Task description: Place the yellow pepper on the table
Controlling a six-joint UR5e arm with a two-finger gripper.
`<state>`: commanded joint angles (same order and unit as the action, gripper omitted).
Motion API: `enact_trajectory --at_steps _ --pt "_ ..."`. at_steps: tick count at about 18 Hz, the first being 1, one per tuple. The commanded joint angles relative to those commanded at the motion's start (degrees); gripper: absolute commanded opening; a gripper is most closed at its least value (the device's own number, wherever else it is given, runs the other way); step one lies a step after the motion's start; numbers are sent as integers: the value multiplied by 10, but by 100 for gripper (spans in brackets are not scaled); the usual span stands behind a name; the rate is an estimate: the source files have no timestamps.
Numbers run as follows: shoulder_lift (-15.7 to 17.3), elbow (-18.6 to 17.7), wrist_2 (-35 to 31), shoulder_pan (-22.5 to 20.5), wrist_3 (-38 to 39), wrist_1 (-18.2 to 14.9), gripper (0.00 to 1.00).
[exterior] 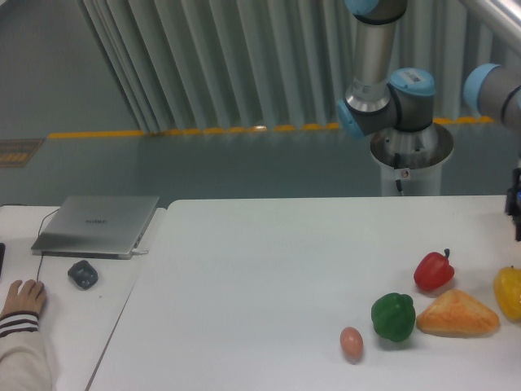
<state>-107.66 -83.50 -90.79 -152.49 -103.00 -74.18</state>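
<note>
White counter point(269, 269), ribbed grey wall behind. Yellow pepper point(509, 293) resting on counter at far right edge, just beside bread point(457, 314), partly cut off by frame. Gripper point(516, 213) up above pepper, apart from it, mostly out of view; cannot tell whether fingers apart or together. Placing step looks done. Next: clear arm upward, no nudging red pepper point(434, 270).

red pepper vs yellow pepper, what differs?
The red pepper sits fully in view behind the bread; the yellow pepper is cut off by the frame's right edge. The red one shows a dark stem; the yellow one's barely shows. Both rest on the table, ungripped.
</note>
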Motion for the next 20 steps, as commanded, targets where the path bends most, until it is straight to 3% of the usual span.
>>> enact_trajectory --at_steps 6,20 --pt "-21 -3 -4 -18 -119 0 100" --pt "-21 -8 1 -18 -128 1 100"
